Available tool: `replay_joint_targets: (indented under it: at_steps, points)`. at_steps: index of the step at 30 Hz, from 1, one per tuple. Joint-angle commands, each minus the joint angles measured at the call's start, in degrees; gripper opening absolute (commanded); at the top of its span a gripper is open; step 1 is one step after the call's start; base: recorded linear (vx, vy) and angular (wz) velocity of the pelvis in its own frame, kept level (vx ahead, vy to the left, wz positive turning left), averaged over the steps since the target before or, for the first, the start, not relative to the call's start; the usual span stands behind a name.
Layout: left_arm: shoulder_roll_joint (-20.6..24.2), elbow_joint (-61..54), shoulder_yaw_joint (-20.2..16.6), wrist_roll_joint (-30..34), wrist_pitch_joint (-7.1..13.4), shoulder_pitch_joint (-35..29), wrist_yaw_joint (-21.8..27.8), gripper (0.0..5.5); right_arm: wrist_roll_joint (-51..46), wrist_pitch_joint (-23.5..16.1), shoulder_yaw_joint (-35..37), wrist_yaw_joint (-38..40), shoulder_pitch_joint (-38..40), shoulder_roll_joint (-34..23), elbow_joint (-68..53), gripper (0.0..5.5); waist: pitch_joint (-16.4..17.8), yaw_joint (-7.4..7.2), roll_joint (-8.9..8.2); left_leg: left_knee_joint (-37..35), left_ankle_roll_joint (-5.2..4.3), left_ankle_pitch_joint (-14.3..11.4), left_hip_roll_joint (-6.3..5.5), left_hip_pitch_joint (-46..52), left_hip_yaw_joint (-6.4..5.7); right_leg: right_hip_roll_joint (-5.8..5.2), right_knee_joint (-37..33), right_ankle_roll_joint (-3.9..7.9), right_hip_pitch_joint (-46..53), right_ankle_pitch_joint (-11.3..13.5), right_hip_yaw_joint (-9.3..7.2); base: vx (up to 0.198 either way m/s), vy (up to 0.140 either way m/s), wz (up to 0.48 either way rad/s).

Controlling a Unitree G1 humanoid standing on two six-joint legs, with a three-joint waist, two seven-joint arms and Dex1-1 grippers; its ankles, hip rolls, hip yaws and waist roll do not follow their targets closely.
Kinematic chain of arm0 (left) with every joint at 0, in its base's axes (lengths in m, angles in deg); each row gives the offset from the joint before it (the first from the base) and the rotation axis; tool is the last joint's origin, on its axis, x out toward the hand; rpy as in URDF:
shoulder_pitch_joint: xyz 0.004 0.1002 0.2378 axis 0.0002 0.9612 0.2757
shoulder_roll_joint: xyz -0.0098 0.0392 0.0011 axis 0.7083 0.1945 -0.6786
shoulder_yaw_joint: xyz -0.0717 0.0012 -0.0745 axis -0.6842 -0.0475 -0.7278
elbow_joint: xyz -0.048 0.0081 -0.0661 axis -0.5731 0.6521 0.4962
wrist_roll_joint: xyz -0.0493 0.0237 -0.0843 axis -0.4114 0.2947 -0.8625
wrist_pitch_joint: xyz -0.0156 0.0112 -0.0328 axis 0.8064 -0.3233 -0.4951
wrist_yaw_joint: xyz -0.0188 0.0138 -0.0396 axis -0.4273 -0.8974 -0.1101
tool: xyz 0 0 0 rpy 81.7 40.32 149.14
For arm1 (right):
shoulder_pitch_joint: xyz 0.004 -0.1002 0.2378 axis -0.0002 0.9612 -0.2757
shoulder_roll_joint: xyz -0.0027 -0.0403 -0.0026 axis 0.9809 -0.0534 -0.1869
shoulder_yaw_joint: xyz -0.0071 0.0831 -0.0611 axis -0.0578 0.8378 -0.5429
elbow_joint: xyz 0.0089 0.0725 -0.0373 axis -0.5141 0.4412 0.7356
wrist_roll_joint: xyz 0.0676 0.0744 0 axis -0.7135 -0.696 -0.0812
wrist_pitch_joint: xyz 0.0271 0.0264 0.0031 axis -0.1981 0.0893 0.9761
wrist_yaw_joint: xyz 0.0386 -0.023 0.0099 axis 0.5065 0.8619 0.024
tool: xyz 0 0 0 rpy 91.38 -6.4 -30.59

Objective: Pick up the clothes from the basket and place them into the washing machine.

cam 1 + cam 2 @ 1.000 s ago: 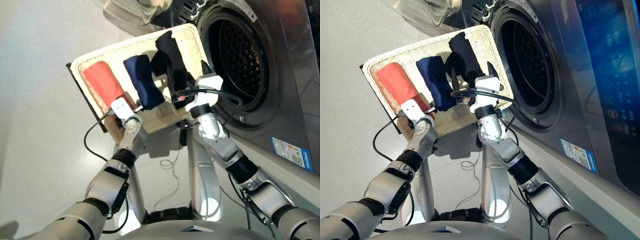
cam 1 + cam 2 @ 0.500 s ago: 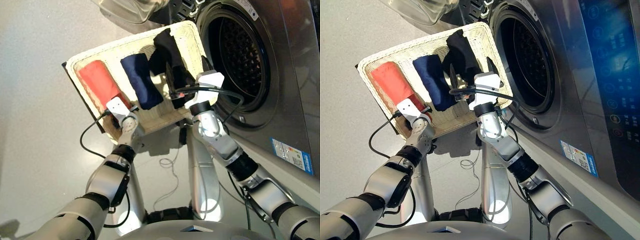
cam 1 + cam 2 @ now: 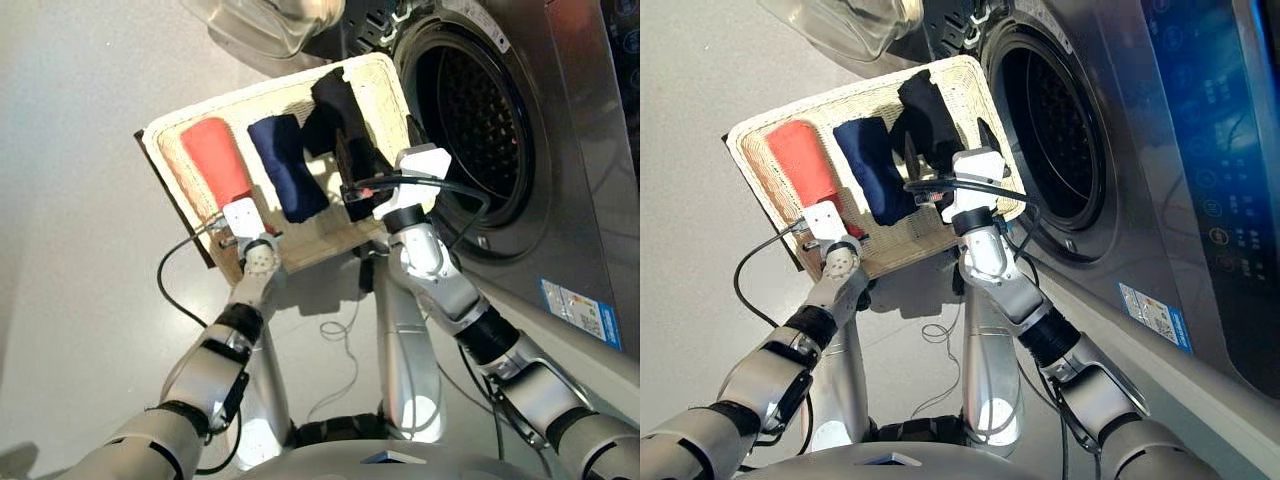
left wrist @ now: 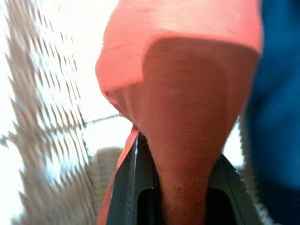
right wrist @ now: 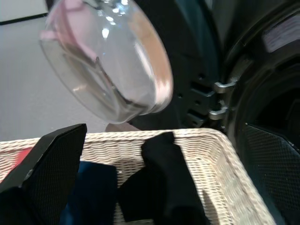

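The cream-white wicker basket stands in front of the washing machine, whose drum hole is open. In the basket lie the clothes: a coral-red garment, a navy one and a black one. My left gripper is at the near end of the coral-red garment. In the left wrist view that cloth fills the gap between its fingers. My right gripper hangs open over the near end of the black garment, holding nothing.
The round glass porthole door stands swung open behind the basket's far rim. A dark board sticks out under the basket's left side. Loose cables dangle below my arms over the grey floor.
My left arm has hardly moved and its gripper now pinches the near end of the coral-red garment, which looks narrower. The right gripper stays open over the black garment.
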Motion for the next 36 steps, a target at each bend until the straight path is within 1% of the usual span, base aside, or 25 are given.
replay_joint_targets:
  at_steps: [1, 2, 3, 4, 5, 6, 7, 8, 9, 11, 12, 15, 16, 18, 20, 22, 24, 29, 33, 36]
  points:
    - [2.85, -11.19, 0.81, 8.28, 4.70, 3.15, -1.42, 0.00, 3.00, -6.11, 4.24, -1.01, 1.34, -2.51, -7.35, 5.50, -0.69, 1.60, 1.44, -7.82, -0.16, 4.12, -2.54, 5.00, 1.05, -0.92, 1.61, 2.89, 4.58, -4.94, 0.12, 0.000, 0.000, 0.000]
    - [3.69, -13.98, 0.84, 9.33, 5.17, 4.13, -0.98, 0.00, 1.47, -6.18, 4.69, -1.81, 2.17, -2.77, -7.54, 5.50, -0.69, 1.80, 1.51, -9.01, -0.25, 4.64, -2.78, 6.03, 0.84, -0.97, 0.49, 3.05, 5.87, -4.49, 0.15, 0.000, 0.000, 0.000]
    - [5.52, -18.38, 0.96, 11.60, 5.62, 5.61, -0.08, 0.00, -0.20, -6.23, 5.32, -2.85, 2.80, -3.17, -7.76, 5.50, -0.69, 2.04, 1.66, -10.14, -0.23, 4.98, -3.17, 7.28, 0.82, -1.12, -0.51, 3.15, 7.14, -4.34, -0.05, 0.000, 0.000, 0.000]
    - [6.84, -21.63, 0.98, 13.01, 5.88, 6.98, 0.81, 0.00, -0.90, -6.25, 5.71, -3.52, 3.37, -3.69, -8.37, 5.50, -0.69, 2.22, 1.74, -10.98, -0.17, 5.22, -3.38, 8.43, 0.76, -1.13, -1.28, 3.19, 8.15, -4.26, -0.15, 0.000, 0.000, 0.000]
    - [8.79, -25.00, 0.85, 15.70, 5.92, 7.89, 1.31, 0.00, -2.24, -6.01, 5.99, -4.49, 3.78, -4.25, -8.91, 5.50, -0.69, 2.50, 1.76, -11.73, -0.03, 5.28, -3.67, 9.51, 0.61, -1.09, -1.77, 3.28, 9.23, -4.10, -0.12, 0.000, 0.000, 0.000]
    - [10.19, -27.54, 0.86, 17.33, 6.10, 8.56, 1.66, 0.00, -5.46, -6.19, 5.95, -5.75, 3.98, -4.60, -9.48, 5.50, -0.69, 2.76, 1.78, -12.07, 0.15, 5.40, -3.93, 10.17, 0.51, -0.99, -1.91, 3.27, 9.95, -4.08, -0.07, 0.000, 0.000, 0.000]
    - [12.88, -32.24, 1.16, 20.45, 6.07, 8.93, 2.36, 0.00, -12.64, -6.62, 5.76, -7.71, 4.59, -4.70, -10.19, 5.50, -0.69, 3.08, 1.66, -12.26, 0.27, 5.41, -4.09, 10.72, 0.39, -1.08, -2.27, 3.32, 10.71, -4.10, -0.16, 0.000, 0.000, 0.000]
    - [14.59, -34.63, 1.27, 22.10, 5.90, 9.92, 2.98, 0.00, -14.64, -6.66, 5.83, -8.85, 4.82, -5.38, -11.48, 5.50, -0.69, 3.22, 1.65, -12.22, 0.30, 5.31, -4.08, 11.06, 0.48, -1.18, -2.22, 3.31, 11.04, -4.27, -0.19, 0.000, 0.000, 0.000]
    - [16.55, -37.25, 1.99, 24.28, 6.25, 9.87, 3.41, 0.00, -16.74, -6.27, 5.23, -10.12, 4.45, -6.63, -13.10, 5.50, -0.69, 3.38, 1.51, -11.91, 0.28, 5.10, -4.14, 11.29, 0.33, -1.24, -2.18, 3.28, 11.44, -4.44, -0.20, 0.000, 0.000, 0.000]
    - [20.20, -40.99, 2.93, 27.53, 6.16, 10.18, 3.94, 0.00, -20.88, -6.06, 4.56, -11.96, 3.08, -9.04, -15.18, 5.50, -0.69, 3.67, 1.42, -11.36, 0.21, 4.77, -4.11, 11.51, 0.34, -1.46, -2.06, 3.32, 11.97, -4.58, -0.15, 0.000, 0.000, 0.000]
    - [22.17, -43.09, 3.36, 29.13, 6.38, 10.15, 4.01, 0.00, -22.51, -5.68, 4.05, -13.06, 1.71, -10.91, -16.54, 5.50, -0.69, 3.80, 1.41, -11.13, 0.16, 4.66, -4.23, 11.58, 0.33, -1.50, -1.97, 3.38, 12.21, -4.63, -0.08, 0.000, 0.000, 0.000]
    - [25.97, -46.77, 4.93, 32.02, 6.88, 9.99, 3.84, 0.00, -26.93, -5.28, 1.45, -15.13, -2.35, -14.99, -19.17, 5.50, -0.69, 4.04, 1.44, -11.03, 0.12, 4.54, -4.24, 11.80, 0.30, -1.80, -2.05, 3.54, 12.42, -4.50, -0.06, 0.000, 0.000, 0.000]
    - [27.44, -48.63, 5.19, 32.69, 7.00, 9.67, 4.03, 0.00, -28.94, -5.34, 0.48, -15.94, -4.15, -16.23, -19.84, 5.50, -0.69, 4.14, 1.52, -10.96, 0.09, 4.50, -4.23, 11.79, 0.45, -1.93, -2.04, 3.62, 12.47, -4.43, -0.13, 0.000, 0.000, 0.000]
    - [29.06, -48.99, 6.72, 34.14, 7.13, 8.21, 3.45, 0.00, -31.82, -5.22, -2.08, -16.75, -7.77, -17.57, -20.04, 5.50, -0.69, 4.11, 1.45, -10.97, 0.08, 4.82, -4.22, 11.60, 0.55, -2.00, -2.20, 3.62, 12.22, -4.01, -0.05, 0.000, 0.000, 0.000]
    - [31.11, -50.43, 7.99, 35.43, 7.16, 7.06, 3.64, 0.00, -35.54, -4.87, -5.13, -18.71, -11.78, -19.02, -21.12, 5.50, -0.69, 4.30, 1.45, -10.49, 0.03, 4.40, -4.14, 11.69, 0.76, -2.06, -1.90, 3.72, 12.29, -4.31, 0.14, 0.000, 0.000, 0.000]
    - [32.24, -51.33, 8.82, 35.72, 7.16, 6.24, 3.81, 0.00, -37.57, -4.57, -7.68, -19.50, -14.91, -20.01, -21.20, 5.50, -0.69, 4.40, 1.44, -10.50, 0.08, 4.81, -4.23, 11.31, 0.79, -2.20, -1.96, 3.72, 11.87, -3.83, 0.22, 0.000, 0.000, 0.000]
    - [33.28, -52.15, 9.73, 36.04, 7.42, 5.39, 4.06, 0.00, -39.29, -3.95, -10.05, -20.81, -17.82, -20.73, -21.37, 5.50, -0.69, 4.61, 1.51, -10.12, 0.03, 4.35, -4.20, 11.41, 0.80, -2.25, -1.74, 3.75, 12.13, -4.28, 0.31, 0.000, 0.000, 0.000]
    - [33.29, -52.70, 11.34, 35.65, 7.64, 3.63, 4.29, 0.00, -40.39, -3.65, -12.53, -21.45, -22.73, -19.89, -20.41, 5.50, -0.69, 4.79, 1.61, -10.12, 0.10, 4.92, -4.25, 10.72, 0.76, -2.47, -1.91, 3.68, 11.50, -3.68, 0.50, 0.000, 0.000, 0.000]
    - [32.86, -53.15, 11.83, 35.70, 7.41, 2.54, 4.40, 0.00, -40.22, -3.24, -13.14, -21.10, -23.66, -18.54, -19.08, 5.50, -0.69, 4.84, 1.69, -10.03, 0.19, 4.97, -4.29, 10.38, 0.84, -2.43, -1.88, 3.58, 11.14, -3.60, 0.56, 0.000, 0.000, 0.000]
    - [32.33, -54.23, 11.39, 35.54, 7.28, 2.13, 3.81, 0.00, -40.06, -2.74, -13.21, -20.74, -23.03, -17.58, -17.77, 5.50, -0.69, 4.85, 1.85, -9.87, 0.18, 5.07, -4.20, 9.99, 0.76, -2.43, -1.83, 3.48, 10.93, -3.65, 0.52, 0.000, 0.000, 0.000]
